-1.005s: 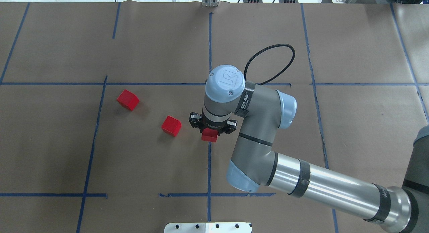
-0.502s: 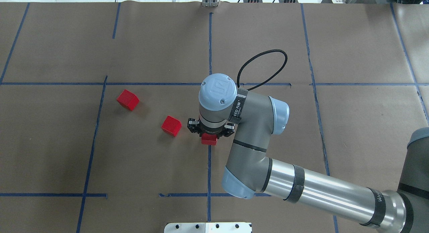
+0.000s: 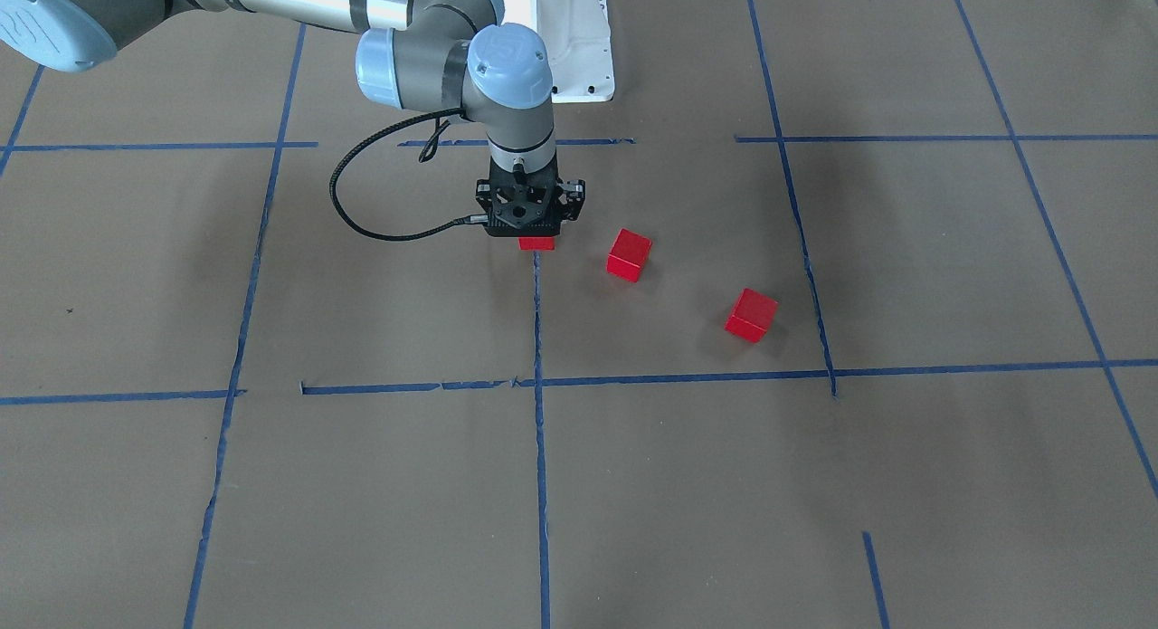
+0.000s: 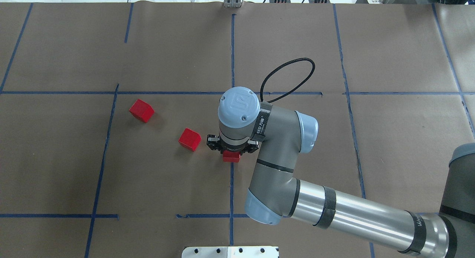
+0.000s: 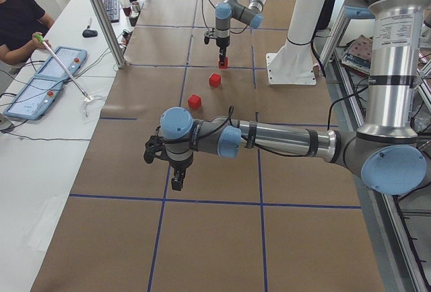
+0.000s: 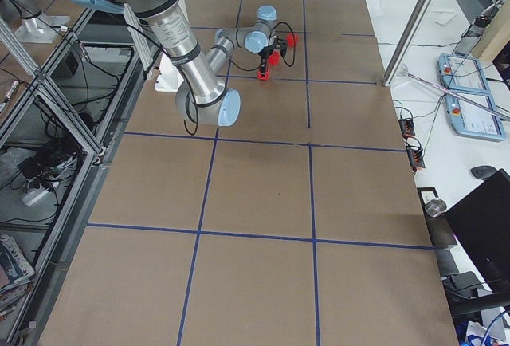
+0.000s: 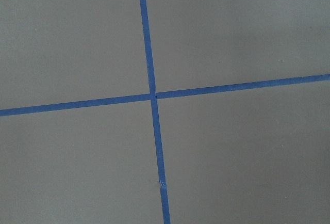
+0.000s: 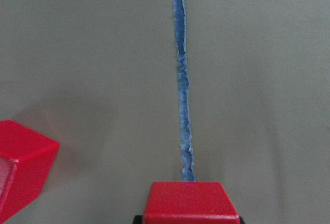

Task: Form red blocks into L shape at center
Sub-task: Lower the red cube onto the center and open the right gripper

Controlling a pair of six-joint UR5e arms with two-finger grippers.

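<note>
Three red blocks on the brown paper [image 4: 400,139], one of them in the right gripper [image 4: 231,151]. Over the last second the right wrist has shifted and come down only slightly over that spot. The held block [image 3: 536,243] has shifted only slightly in the overhead view, and the cable loop has shifted slightly with the wrist. The two loose blocks haven't moved. Reads as the end of a lowering move, so the first piece of the L is about to be set down; nothing is released yet.

The right gripper's jaws are clamped on the held block, with black fingertips showing at either side of it in the wrist view. The block sits on the blue tape line [image 4: 231,183], between two cells. Can't tell if its underside touches the paper.

The near loose block [image 4: 189,139] is just beside the gripper on the robot's left, turned at an angle to the grid. The far loose block [image 4: 141,110] is well apart, close to its cell's left edge, also skewed. All three are plain matte bright red cubes.

The left gripper [image 5: 176,183] hangs over another part of the table; can't tell whether it's spread or closed.
</note>
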